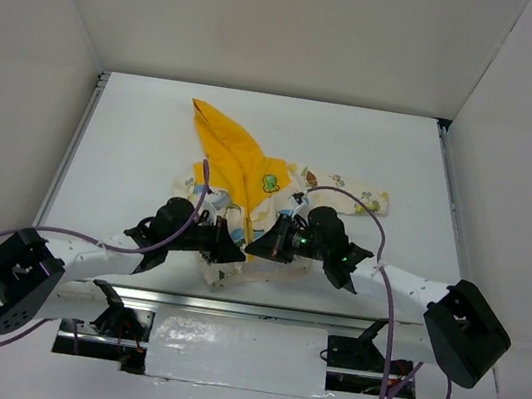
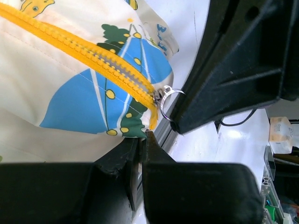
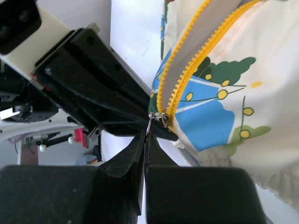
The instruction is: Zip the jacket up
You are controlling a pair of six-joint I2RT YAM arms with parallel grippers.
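The cream jacket (image 1: 321, 184) with cartoon prints lies mid-table, its yellow hood (image 1: 223, 137) pointing to the far left and a green patch (image 1: 271, 182) on the yellow cloth. My two grippers meet at its near hem. My left gripper (image 1: 235, 247) is shut on the bottom end of the yellow zipper strip (image 2: 88, 51), pinching the hem (image 2: 150, 125) just below the slider (image 2: 158, 96). My right gripper (image 1: 261, 246) is shut on the slider's metal pull ring (image 3: 149, 125). The slider (image 3: 163, 119) sits at the zipper's bottom end. Above it the two yellow rows of teeth (image 3: 187, 60) spread apart.
A metal rail (image 1: 259, 310) runs along the table's near edge, with a foil-taped panel (image 1: 236, 354) in front of it. White walls (image 1: 53, 75) close in the left, back and right sides. The two grippers' bodies nearly touch.
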